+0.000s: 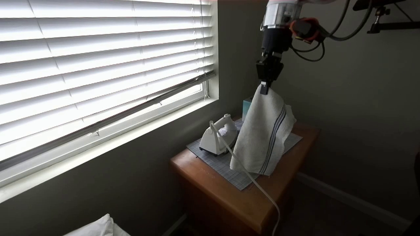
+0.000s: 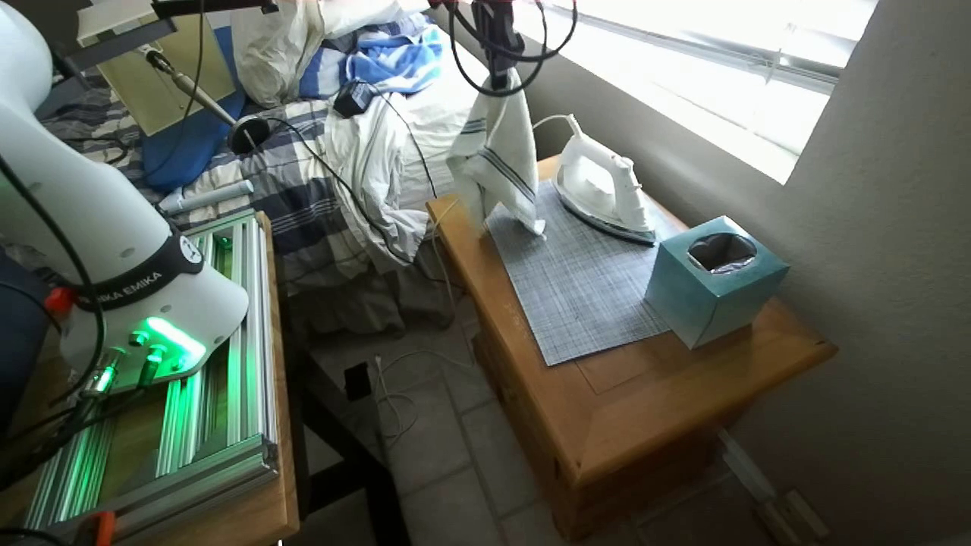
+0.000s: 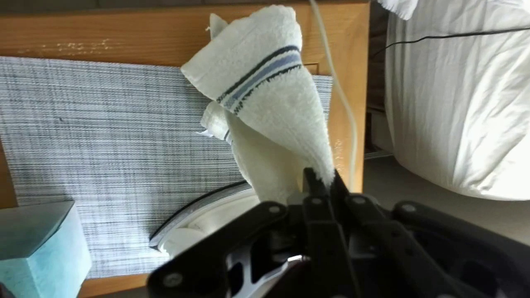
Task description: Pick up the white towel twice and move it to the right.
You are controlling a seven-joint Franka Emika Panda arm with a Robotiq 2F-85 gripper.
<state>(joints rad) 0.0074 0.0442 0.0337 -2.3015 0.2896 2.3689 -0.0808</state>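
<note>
The white towel with dark blue stripes hangs from my gripper over the wooden nightstand, in both exterior views [image 1: 259,137] [image 2: 510,144] and in the wrist view [image 3: 273,95]. My gripper [image 1: 264,88] is shut on the towel's upper end and points down. It also shows in the wrist view [image 3: 325,180], with the cloth pinched between the fingertips, and at the top of an exterior view [image 2: 501,74]. The towel's lower edge hangs over the mat's edge near the bed side. I cannot tell whether it touches the surface.
A white iron [image 1: 218,137] stands on the grey mat [image 2: 592,296] beside the towel, its cord [image 1: 259,186] running over the nightstand [image 2: 576,425]. A teal tissue box [image 2: 713,280] stands at the nightstand's end. The window wall [image 1: 131,131] and a bed [image 2: 303,197] are close.
</note>
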